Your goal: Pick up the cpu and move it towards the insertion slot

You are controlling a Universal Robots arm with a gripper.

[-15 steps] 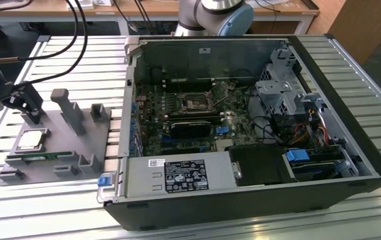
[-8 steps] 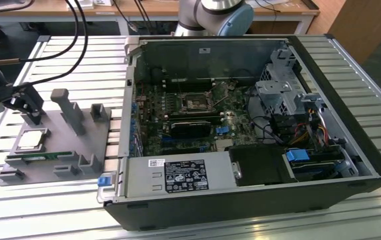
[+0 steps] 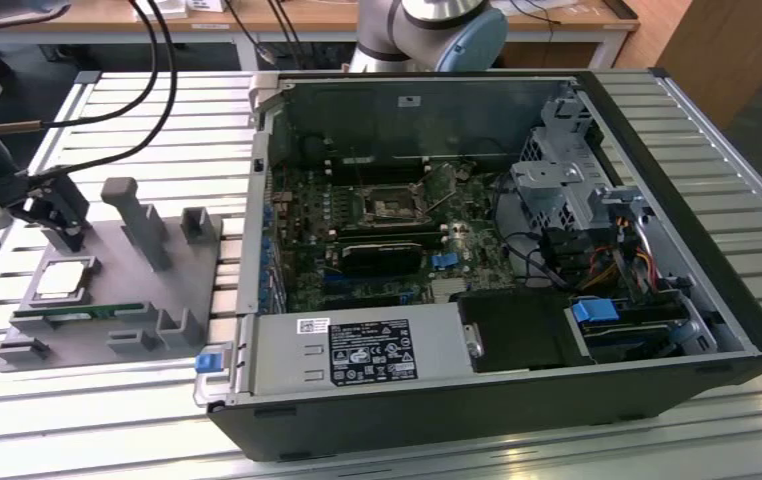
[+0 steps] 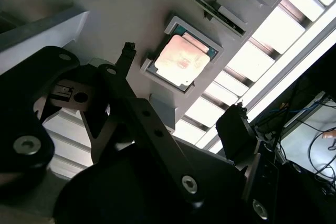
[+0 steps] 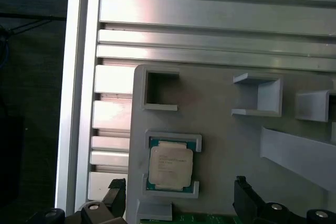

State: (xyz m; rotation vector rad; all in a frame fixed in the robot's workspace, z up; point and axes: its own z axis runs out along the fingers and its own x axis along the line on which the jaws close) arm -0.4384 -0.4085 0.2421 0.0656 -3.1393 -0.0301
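Hovering over a grey moulded plastic tray [image 3: 121, 290] on the slatted aluminium counter [image 3: 154, 110], the arm's black two-fingered gripper [image 3: 56, 212] has its jaws spread wide and nothing held between them; the small, flat, square cpu with a silvery metal top [image 3: 64, 279] lies flat in a square recess of the tray, just below the gripper; in both wrist views the cpu [image 4: 184, 59] [image 5: 169, 167] sits between the two dark fingertips [image 4: 127, 51] [image 5: 240, 184], one on each side, with bare grey tray between each tip and the chip's pale edge, so the fingers stand apart from it; how high the tips hang above the tray cannot be told; a thin green memory stick [image 3: 81, 311] rests in a slot of the tray just beyond the cpu's recess, also under the gripper's reach; a large black open computer case [image 3: 701, 200] lies on its side well apart from the gripper, toward the exterior view's right, its circuit board facing up, with a square metal-framed processor socket [image 3: 392, 207] near the board's middle.
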